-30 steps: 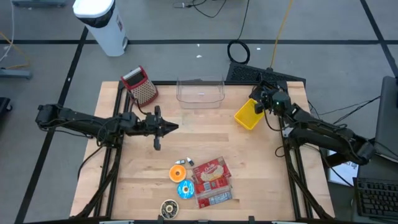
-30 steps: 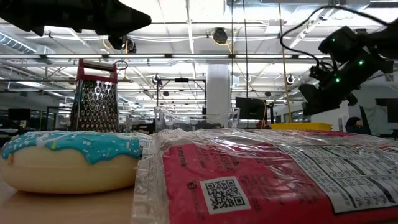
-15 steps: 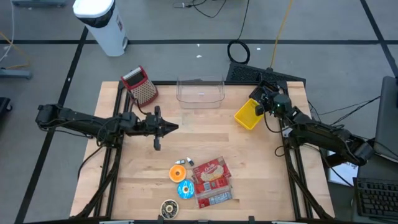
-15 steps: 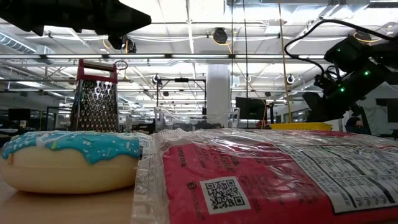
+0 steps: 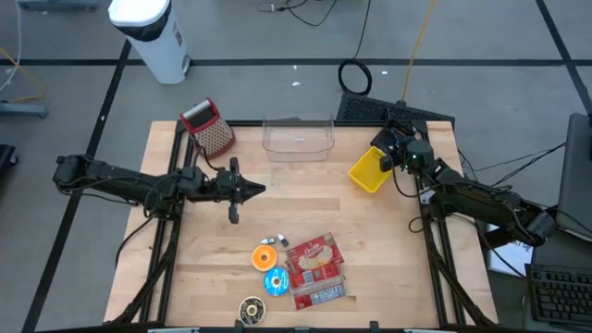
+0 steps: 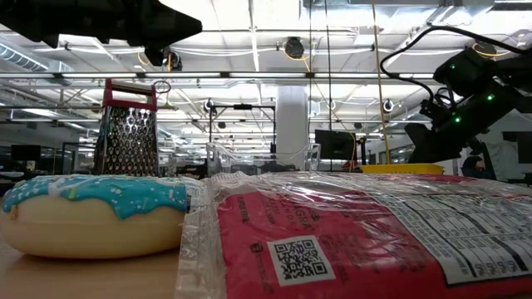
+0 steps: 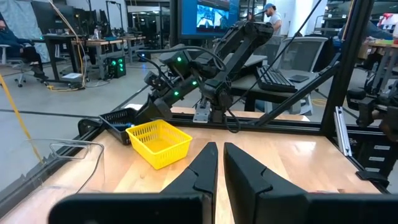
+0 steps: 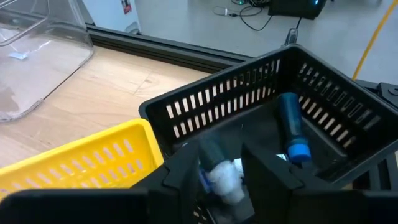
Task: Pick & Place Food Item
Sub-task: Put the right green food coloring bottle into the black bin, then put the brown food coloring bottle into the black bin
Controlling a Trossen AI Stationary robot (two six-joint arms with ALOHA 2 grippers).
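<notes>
Right pincer (image 8: 221, 163): my fingers stood slightly apart over the black basket (image 8: 261, 99), wider than a second earlier, with a small white-and-blue item (image 8: 219, 174) showing between them; I could not tell whether it was still gripped or already dropping.
What changed: my right arm had dipped a little toward the basket while the fingers parted (the rest of the table looked unmoved).
What it meant: I judged this to be the release, so one item was as good as placed; a blue tube (image 8: 291, 127) already lay in the basket just ahead of my fingers.
Left pincer (image 5: 250, 190): fingers together, empty, waiting level above the middle of the table (image 5: 370, 240).
Remaining food: the wrapped packet (image 5: 314, 268), the blue-iced doughnut (image 5: 276, 281) and the small bits beside them lay well away from my right pincer, nearer my left.
Nearby: the yellow basket (image 5: 368, 168) touched the black one's side; a clear tub (image 5: 298, 137) and a grater (image 5: 211, 128) stood farther along the far edge.
Surface: bare pale wood planks in a black frame.
Room: open workshop, grey floor, cables, desks and monitors behind.
</notes>
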